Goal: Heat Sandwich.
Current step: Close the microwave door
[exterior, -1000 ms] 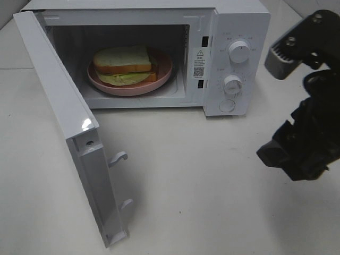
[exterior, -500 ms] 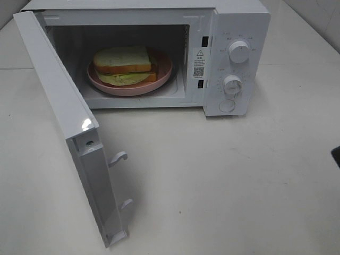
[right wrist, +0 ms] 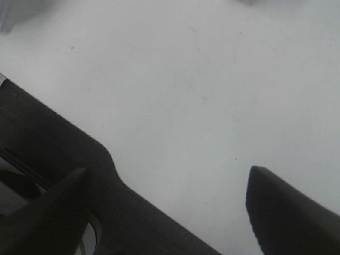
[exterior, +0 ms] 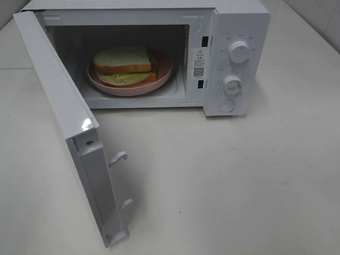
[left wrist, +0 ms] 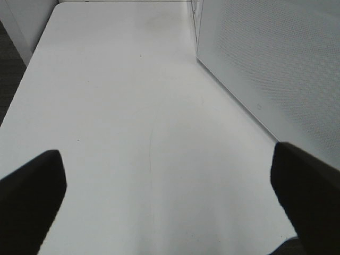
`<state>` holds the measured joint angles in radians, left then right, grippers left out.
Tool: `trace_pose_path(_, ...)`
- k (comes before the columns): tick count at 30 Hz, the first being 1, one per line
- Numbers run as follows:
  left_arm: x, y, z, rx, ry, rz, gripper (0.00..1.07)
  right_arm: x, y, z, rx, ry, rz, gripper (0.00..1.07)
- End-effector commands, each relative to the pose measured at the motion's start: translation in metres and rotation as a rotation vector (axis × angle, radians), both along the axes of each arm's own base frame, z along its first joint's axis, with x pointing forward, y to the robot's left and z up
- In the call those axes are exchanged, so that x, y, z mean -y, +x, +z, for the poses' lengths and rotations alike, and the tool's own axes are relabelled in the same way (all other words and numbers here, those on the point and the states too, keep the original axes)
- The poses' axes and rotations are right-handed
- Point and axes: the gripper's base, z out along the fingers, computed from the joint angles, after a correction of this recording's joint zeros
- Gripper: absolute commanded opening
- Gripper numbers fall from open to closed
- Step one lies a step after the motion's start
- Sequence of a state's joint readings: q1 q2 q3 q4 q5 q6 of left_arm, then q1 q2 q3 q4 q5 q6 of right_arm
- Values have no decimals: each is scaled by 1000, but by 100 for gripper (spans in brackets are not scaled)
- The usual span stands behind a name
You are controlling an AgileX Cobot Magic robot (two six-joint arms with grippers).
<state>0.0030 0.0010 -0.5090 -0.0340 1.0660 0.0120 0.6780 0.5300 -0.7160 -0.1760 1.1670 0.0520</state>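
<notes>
The sandwich (exterior: 123, 65), pale bread with a brown crust and green filling, lies on a pink plate (exterior: 164, 73) inside the white microwave (exterior: 234, 32). The microwave door (exterior: 64, 106) hangs wide open to the left. Neither gripper shows in the exterior high view. In the left wrist view my left gripper (left wrist: 167, 175) is open over bare table, with the door's dotted panel (left wrist: 276, 64) beside it. My right gripper (right wrist: 167, 175) is open too, nothing between its fingers, hovering by the table's edge.
Two round knobs (exterior: 239, 51) and a button sit on the microwave's control panel at the right. The door's latch hooks (exterior: 119, 158) stick out toward the table's middle. A dark floor (right wrist: 58, 143) lies beyond the table edge in the right wrist view.
The right arm, visible at the right edge a second ago, has pulled out of the exterior high view. The sandwich, plate and door have not moved.
</notes>
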Motion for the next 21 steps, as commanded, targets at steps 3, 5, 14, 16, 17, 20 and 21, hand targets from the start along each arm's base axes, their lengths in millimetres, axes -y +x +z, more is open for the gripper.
trace_pose_path(3, 0, -1, 2, 1, 1, -6, 100, 4, -5, -1, -10, 0, -16, 76)
trace_pose_path(5, 0, -1, 2, 1, 1, -6, 100, 5, -6, -1, -4, 9, -21, 76)
trace_pose_path(14, 0, -1, 2, 1, 1, -6, 100, 21, -15, 2, 52, 54, -201, 76)
trace_pose_path(16, 0, -1, 2, 1, 1, -6, 100, 28, -22, 4, 92, 76, -283, 76)
trace_pose_path(17, 0, -1, 2, 1, 1, -6, 100, 30, -26, 5, 110, 82, -317, 76)
trace_pose_path(20, 0, -1, 2, 1, 1, -6, 100, 36, -36, 6, 163, 104, -389, 76)
trace_pose_path(21, 0, -1, 2, 1, 1, -6, 100, 37, -38, 6, 178, 110, -407, 76)
